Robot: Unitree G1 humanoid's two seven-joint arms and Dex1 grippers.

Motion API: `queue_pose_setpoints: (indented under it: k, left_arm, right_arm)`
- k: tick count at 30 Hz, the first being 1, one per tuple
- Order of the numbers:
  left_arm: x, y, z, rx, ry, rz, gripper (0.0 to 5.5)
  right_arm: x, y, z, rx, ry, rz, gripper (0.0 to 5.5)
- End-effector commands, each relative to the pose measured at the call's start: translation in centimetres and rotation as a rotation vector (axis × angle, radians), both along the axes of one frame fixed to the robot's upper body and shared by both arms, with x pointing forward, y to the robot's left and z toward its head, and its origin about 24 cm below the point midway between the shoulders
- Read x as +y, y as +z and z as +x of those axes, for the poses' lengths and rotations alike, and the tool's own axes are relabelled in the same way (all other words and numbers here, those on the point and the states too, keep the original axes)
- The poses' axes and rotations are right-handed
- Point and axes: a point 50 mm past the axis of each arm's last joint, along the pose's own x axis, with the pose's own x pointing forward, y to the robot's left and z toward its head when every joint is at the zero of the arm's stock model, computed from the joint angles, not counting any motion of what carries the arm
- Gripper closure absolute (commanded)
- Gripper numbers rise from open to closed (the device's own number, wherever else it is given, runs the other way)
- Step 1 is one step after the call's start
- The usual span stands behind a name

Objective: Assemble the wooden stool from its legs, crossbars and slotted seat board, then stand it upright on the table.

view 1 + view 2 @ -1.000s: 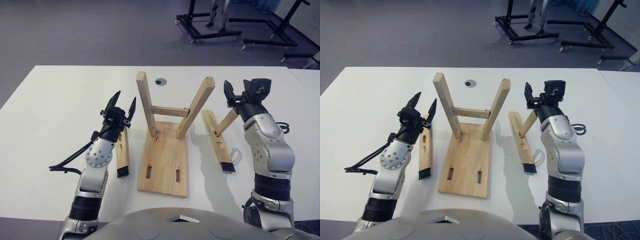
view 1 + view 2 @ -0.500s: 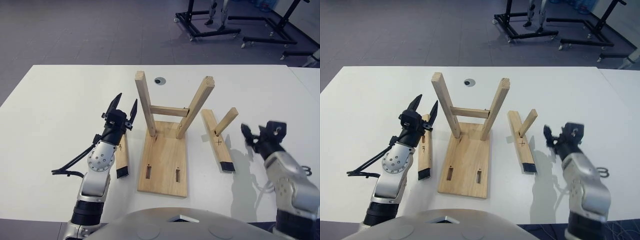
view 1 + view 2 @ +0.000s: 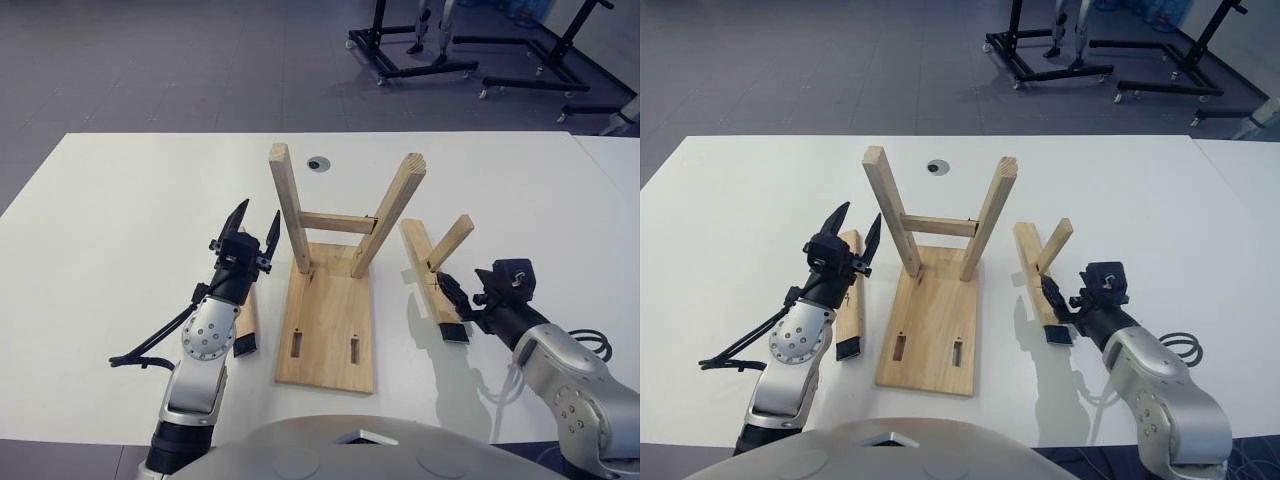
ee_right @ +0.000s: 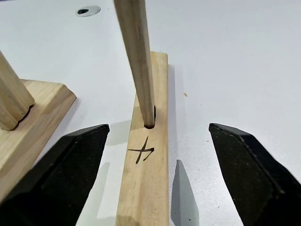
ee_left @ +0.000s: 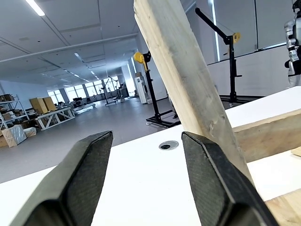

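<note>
Bright, even overhead light — soft shadows on the table.

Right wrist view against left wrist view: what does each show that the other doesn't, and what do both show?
Right wrist, not left: a loose leg lying flat, marked with an X, with a crossbar stuck into it. Left wrist, not right: the hall behind, with a black stand. Both: the white table, its round hole and part of an upright leg.

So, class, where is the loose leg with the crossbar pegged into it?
In the head views, the leg lies flat on the table, right of the seat board and apart from it, with the open right pincer by its near end.
</note>
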Motion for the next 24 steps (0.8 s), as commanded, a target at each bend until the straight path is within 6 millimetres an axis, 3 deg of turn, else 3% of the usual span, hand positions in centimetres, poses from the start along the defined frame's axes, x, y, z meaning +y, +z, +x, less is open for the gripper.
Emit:
queue_pose_setpoints:
  k: [1, 7, 13, 24]
  left_arm:
    - [0.1, 0.3, 0.4, 0.003, -0.025, 0.016, 2.85]
    - [0.1, 0.3, 0.4, 0.012, -0.046, 0.025, 2.85]
    - [-0.2, 0.5, 1.1, 0.002, -0.074, 0.022, 2.85]
    - [-0.3, 0.4, 0.8, -0.004, -0.066, -0.005, 2.85]
  right_arm:
    - [0.5, -0.3, -0.2, 0.038, -0.008, -0.033, 0.98]
    - [1.4, -1.4, 0.1, 0.122, -0.005, -0.053, 0.98]
    - [0.8, -3.0, 1.2, 0.205, -0.065, -0.083, 0.98]
    - [0.3, -4.0, 0.0, 0.324, -0.048, -0.112, 2.70]
